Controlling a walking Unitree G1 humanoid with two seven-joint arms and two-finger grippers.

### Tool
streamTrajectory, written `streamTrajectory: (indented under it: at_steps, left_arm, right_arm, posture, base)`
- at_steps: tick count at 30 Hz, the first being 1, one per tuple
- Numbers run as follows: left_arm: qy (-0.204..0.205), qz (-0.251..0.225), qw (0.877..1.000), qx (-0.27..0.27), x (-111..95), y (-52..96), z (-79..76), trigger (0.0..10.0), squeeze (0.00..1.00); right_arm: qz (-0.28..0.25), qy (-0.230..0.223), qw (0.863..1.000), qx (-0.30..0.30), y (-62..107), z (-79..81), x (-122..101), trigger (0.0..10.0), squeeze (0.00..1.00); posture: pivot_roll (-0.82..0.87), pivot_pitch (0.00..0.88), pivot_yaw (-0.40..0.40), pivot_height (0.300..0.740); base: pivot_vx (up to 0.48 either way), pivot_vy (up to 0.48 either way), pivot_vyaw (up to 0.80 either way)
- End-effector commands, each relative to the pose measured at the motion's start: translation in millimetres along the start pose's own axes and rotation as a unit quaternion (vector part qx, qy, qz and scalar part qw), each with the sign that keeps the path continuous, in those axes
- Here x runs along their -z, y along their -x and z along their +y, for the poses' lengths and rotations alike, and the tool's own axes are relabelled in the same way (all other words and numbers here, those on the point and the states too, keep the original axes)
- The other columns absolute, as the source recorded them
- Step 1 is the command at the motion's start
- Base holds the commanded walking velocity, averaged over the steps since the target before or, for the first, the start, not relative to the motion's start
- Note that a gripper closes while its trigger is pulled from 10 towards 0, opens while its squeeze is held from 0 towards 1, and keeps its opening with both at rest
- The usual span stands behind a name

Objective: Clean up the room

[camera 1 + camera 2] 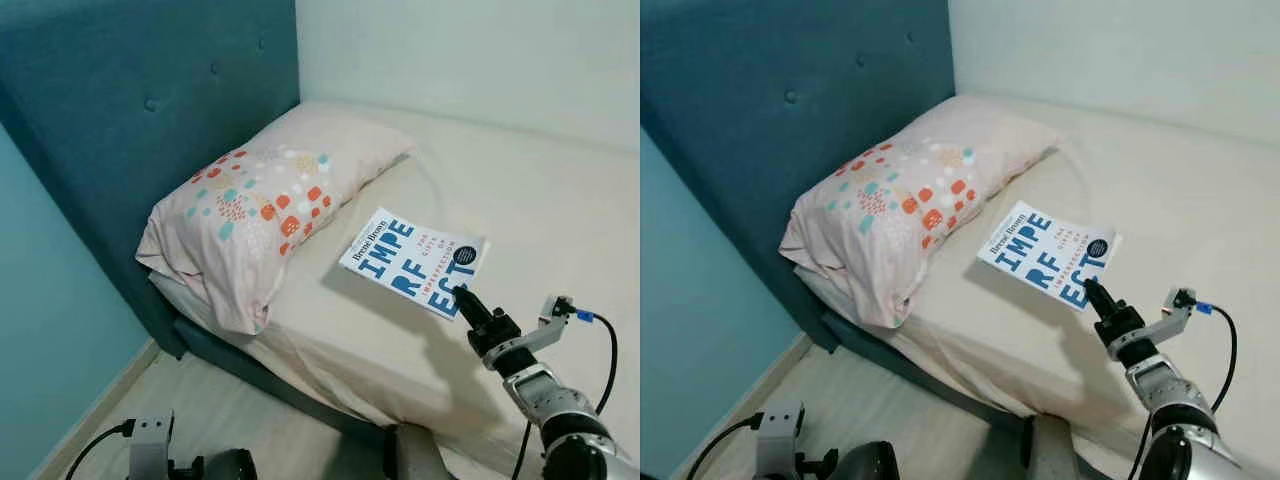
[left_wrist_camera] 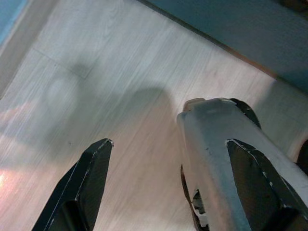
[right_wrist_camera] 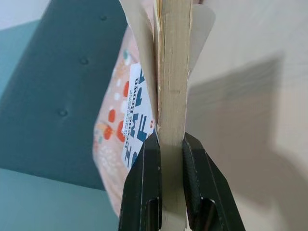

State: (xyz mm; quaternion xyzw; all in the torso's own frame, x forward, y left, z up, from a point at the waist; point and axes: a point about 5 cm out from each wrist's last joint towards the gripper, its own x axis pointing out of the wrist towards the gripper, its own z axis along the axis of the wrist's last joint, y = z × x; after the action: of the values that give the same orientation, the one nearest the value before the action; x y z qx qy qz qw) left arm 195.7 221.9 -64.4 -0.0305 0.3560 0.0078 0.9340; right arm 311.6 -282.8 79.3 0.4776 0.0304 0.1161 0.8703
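Right pincer [image 1: 462, 295] clamped on near edge of blue-and-white book [image 1: 412, 262], book lifted above bed [image 1: 560, 200], right of patterned pillow [image 1: 265, 205]. Left pincer [image 2: 163, 159] spread wide, low over floor [image 2: 96, 72]. Step: carrying book over bed. Next likely: find proper spot, set book down.

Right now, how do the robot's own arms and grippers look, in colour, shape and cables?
The right arm is made of silver metal segments with black joints, and a black cable with a blue plug loops beside it. The right gripper has two long black fingers. The left gripper has the same tapered black fingers, and a black cable runs to the left wrist's silver block.
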Motion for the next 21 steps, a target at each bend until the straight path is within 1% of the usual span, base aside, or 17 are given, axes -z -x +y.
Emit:
streamTrajectory:
  at_steps: [1, 3, 4, 5, 6, 8, 9, 10, 11, 13, 15, 17, 19, 20, 21]
  left_arm:
    - [-0.002, -0.004, 1.000, -0.013, 2.5, 5.6, 14.7, 10.0, 0.00]
    - [-0.002, -0.004, 1.000, -0.013, 2.5, 5.6, 14.7, 10.0, 0.00]
    - [-0.001, -0.008, 1.000, -0.015, 2.2, 6.9, 17.6, 10.0, 0.00]
    - [-0.001, -0.014, 1.000, -0.017, 2.5, 8.9, 21.4, 10.0, 0.00]
    - [-0.002, -0.020, 1.000, -0.018, 2.1, 10.3, 24.3, 10.0, 0.00]
    - [-0.003, -0.036, 0.999, -0.020, 3.9, 16.6, 33.0, 10.0, 0.00]
    - [-0.003, -0.036, 0.999, -0.020, 3.9, 16.6, 33.0, 10.0, 0.00]
    - [-0.005, -0.047, 0.999, -0.020, 2.2, 18.8, 36.8, 10.0, 0.00]
    - [-0.008, -0.057, 0.998, -0.020, 1.7, 21.9, 40.9, 10.0, 0.00]
    - [-0.016, -0.079, 0.997, -0.019, -2.1, 27.0, 47.8, 10.0, 0.00]
    - [-0.019, -0.087, 0.996, -0.018, -2.8, 29.5, 50.6, 10.0, 0.00]
    - [-0.029, -0.110, 0.993, -0.013, -7.6, 35.5, 54.6, 10.0, 0.00]
    - [-0.035, -0.118, 0.992, -0.010, -9.1, 37.8, 55.1, 10.0, 0.00]
    - [-0.044, -0.126, 0.991, -0.005, -10.2, 40.9, 55.3, 10.0, 0.00]
    - [-0.044, -0.126, 0.991, -0.005, -10.2, 40.9, 55.3, 10.0, 0.00]
  right_arm:
    - [0.023, 0.013, 1.000, -0.001, -4.5, 4.4, -4.8, 0.0, 0.00]
    - [0.023, 0.013, 1.000, -0.001, -4.5, 4.4, -4.8, 0.0, 0.00]
    - [0.034, 0.018, 0.999, -0.002, -5.7, 5.6, -5.3, 0.0, 0.00]
    - [0.045, 0.021, 0.999, -0.008, -7.0, 7.3, -4.8, 0.0, 0.00]
    - [0.054, 0.022, 0.998, -0.014, -9.0, 9.4, -3.6, 0.0, 0.00]
    - [0.074, 0.020, 0.996, -0.040, -12.0, 14.5, 0.0, 0.0, 0.00]
    - [0.074, 0.020, 0.996, -0.040, -12.0, 14.5, 0.0, 0.0, 0.00]
    - [0.083, 0.018, 0.995, -0.050, -15.9, 18.0, 3.6, 0.0, 0.00]
    - [0.090, 0.014, 0.994, -0.061, -18.6, 20.8, 7.4, 0.0, 0.00]
    - [0.099, 0.013, 0.993, -0.069, -25.0, 25.2, 15.8, 0.0, 0.00]
    - [0.102, 0.014, 0.992, -0.070, -26.4, 26.1, 18.2, 0.0, 0.00]
    - [0.093, 0.014, 0.993, -0.065, -31.0, 28.4, 19.7, 0.0, 0.00]
    - [0.087, 0.013, 0.994, -0.063, -32.5, 29.1, 19.3, 0.0, 0.00]
    - [0.079, 0.011, 0.995, -0.061, -34.3, 30.5, 17.7, 0.0, 0.00]
    - [0.079, 0.011, 0.995, -0.061, -34.3, 30.5, 17.7, 0.0, 0.00]
  posture:
    - [0.05, 0.189, 0.042, 0.565]
    - [0.05, 0.189, 0.042, 0.565]
    - [0.06, 0.196, 0.043, 0.565]
    - [0.07, 0.226, 0.045, 0.565]
    - [0.07, 0.235, 0.047, 0.565]
    - [0.11, 0.306, 0.059, 0.565]
    - [0.11, 0.306, 0.059, 0.565]
    - [0.11, 0.320, 0.062, 0.565]
    - [0.13, 0.353, 0.068, 0.565]
    - [0.15, 0.395, 0.077, 0.565]
    - [0.15, 0.403, 0.078, 0.565]
    - [0.20, 0.460, 0.096, 0.565]
    - [0.20, 0.460, 0.096, 0.565]
    - [0.21, 0.483, 0.101, 0.565]
    - [0.21, 0.483, 0.101, 0.565]
  base:
    - [0.000, 0.000, 0.00]
    - [0.000, 0.000, 0.00]
    - [0.000, 0.000, 0.00]
    - [0.000, 0.000, 0.00]
    - [0.000, 0.000, 0.00]
    - [0.000, 0.000, 0.00]
    - [0.000, 0.000, 0.00]
    - [0.000, 0.000, 0.00]
    - [0.000, 0.000, 0.00]
    - [0.000, 0.000, 0.00]
    - [0.000, 0.000, 0.00]
    - [0.000, 0.000, 0.00]
    - [0.000, 0.000, 0.00]
    - [0.000, 0.000, 0.00]
    - [0.000, 0.000, 0.00]
